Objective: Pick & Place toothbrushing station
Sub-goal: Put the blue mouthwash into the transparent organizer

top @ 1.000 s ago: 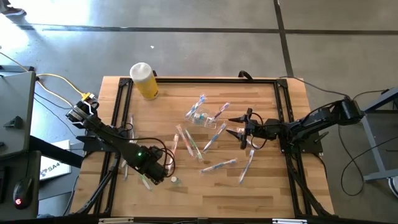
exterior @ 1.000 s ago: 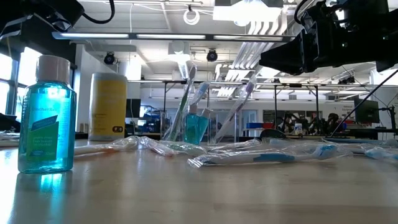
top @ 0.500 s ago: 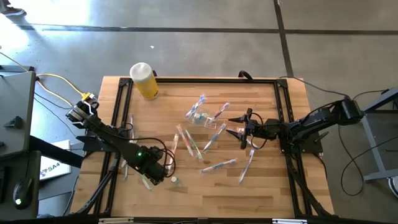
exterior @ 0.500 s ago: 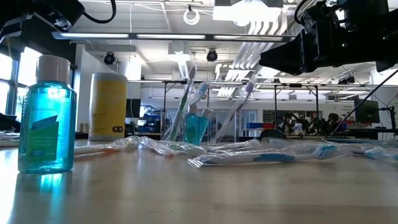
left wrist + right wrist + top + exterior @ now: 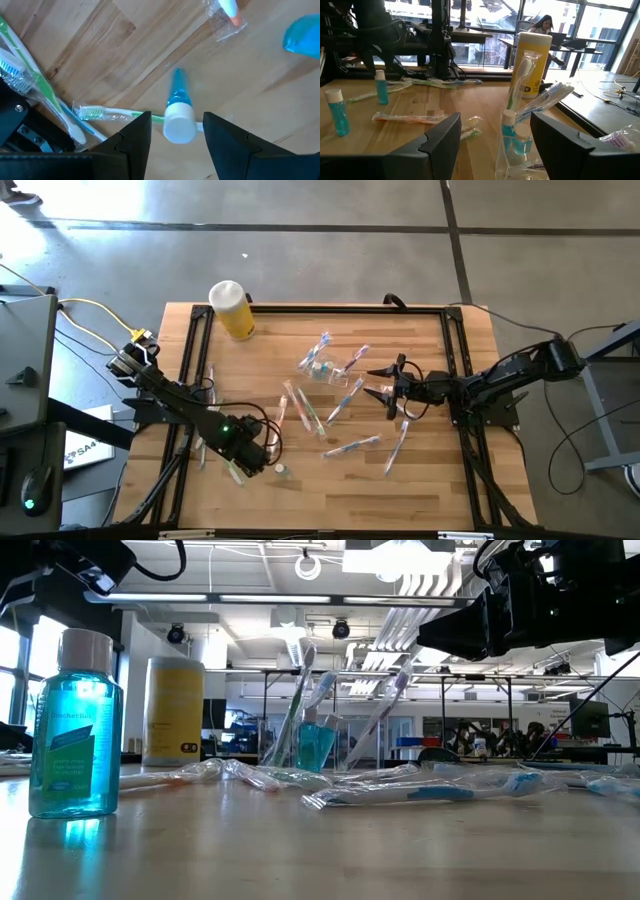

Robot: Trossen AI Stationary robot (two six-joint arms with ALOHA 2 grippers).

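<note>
The clear holder cup (image 5: 322, 370) stands at the table's middle with a few toothbrushes (image 5: 300, 700) upright in it. Several wrapped toothbrushes (image 5: 352, 446) lie flat around it. A small blue bottle with a white cap (image 5: 179, 120) stands upright near the front left, at the left edge of the low view (image 5: 75, 725). My left gripper (image 5: 177, 142) hangs over it, pointing down and open; its fingers are still above the cap, not yet down around it. My right gripper (image 5: 372, 381) is held level and open, just right of the cup.
A yellow cylinder with a white cap (image 5: 233, 310) stands at the far left corner. More wrapped toothbrushes (image 5: 55, 107) lie beside my left gripper along the black frame rail (image 5: 195, 360). Bare wood (image 5: 340, 495) lies along the near edge.
</note>
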